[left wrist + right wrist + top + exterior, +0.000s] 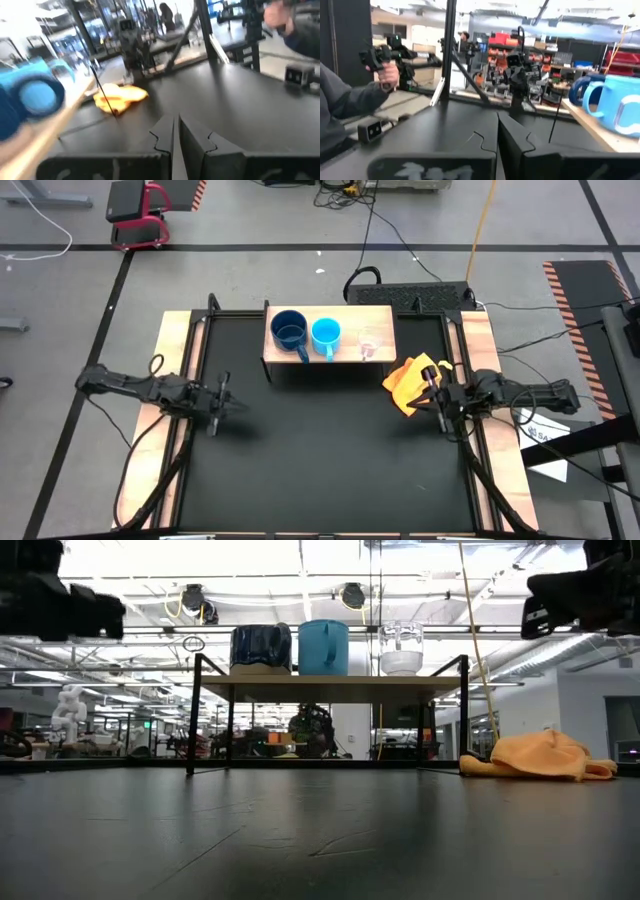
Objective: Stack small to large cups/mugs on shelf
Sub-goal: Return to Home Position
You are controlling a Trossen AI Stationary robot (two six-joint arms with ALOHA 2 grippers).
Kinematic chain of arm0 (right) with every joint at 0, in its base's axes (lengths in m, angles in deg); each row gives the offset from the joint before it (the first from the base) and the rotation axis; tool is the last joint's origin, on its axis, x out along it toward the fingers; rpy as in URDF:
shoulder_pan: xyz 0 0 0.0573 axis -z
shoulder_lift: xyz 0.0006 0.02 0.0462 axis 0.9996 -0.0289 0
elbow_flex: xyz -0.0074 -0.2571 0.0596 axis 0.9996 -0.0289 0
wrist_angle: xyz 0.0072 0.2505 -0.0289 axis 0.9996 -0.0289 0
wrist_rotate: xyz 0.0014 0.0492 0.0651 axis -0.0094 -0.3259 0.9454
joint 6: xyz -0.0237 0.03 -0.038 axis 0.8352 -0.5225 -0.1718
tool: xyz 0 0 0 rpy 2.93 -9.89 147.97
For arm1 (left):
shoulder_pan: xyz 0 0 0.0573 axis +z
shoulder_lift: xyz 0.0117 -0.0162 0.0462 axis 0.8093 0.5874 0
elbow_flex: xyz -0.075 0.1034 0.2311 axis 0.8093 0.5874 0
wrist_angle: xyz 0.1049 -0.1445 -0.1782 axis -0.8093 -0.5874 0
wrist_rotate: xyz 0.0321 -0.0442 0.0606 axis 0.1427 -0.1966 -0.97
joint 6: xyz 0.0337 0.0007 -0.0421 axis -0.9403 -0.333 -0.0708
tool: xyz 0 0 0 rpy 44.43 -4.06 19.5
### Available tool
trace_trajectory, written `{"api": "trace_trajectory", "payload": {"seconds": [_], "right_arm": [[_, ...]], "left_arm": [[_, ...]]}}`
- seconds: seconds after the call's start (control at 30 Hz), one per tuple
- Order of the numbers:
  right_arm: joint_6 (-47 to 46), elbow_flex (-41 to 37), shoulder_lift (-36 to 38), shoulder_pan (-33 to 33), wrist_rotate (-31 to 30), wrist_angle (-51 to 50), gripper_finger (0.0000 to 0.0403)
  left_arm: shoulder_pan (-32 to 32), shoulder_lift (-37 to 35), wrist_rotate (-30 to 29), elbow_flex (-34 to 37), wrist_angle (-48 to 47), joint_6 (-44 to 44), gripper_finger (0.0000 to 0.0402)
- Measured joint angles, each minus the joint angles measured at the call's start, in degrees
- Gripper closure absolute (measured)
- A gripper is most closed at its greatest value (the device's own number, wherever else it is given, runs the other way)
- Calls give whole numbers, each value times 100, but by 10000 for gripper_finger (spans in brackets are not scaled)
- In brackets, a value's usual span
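On the shelf's (330, 358) wooden top, three cups stand side by side on their bases: a navy mug (290, 332) at the left, a sky-blue mug (326, 335) in the middle, and a clear glass cup (370, 342) at the right. The low view shows the same row, navy mug (261, 648), sky-blue mug (324, 647) and glass cup (401, 650). My left gripper (222, 402) hovers shut over the mat's left part, pointing level toward the right. My right gripper (432, 398) is shut at the mat's right edge and points left. Nothing lies between either pair of fingers (175, 142) (498, 137).
An orange-yellow cloth (412, 383) lies crumpled on the mat beside my right gripper, right of the shelf. Pale wooden planks (160, 410) run along both sides of the black mat. A person's arm and hand (380, 80) show beyond the table in the right wrist view.
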Motion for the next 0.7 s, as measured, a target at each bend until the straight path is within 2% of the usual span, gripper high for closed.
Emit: {"api": "trace_trajectory", "payload": {"seconds": [0.13,0.33,0.4,0.5,0.7], "right_arm": [[-95,-95,8,-21,2,-64,403],[-89,-94,3,-105,-4,46,403],[-50,-94,5,-106,-5,53,403],[-24,-94,5,-106,-7,38,403],[-74,-94,2,-106,-16,40,403]], "left_arm": [[-207,-448,-298,-260,-594,-6,371],[-451,-448,-865,-539,-996,-173,371],[-471,-449,-841,-521,-1153,-299,371],[-471,-452,-622,-403,-898,-369,371],[-437,-452,-765,-306,-647,-307,371]]}}
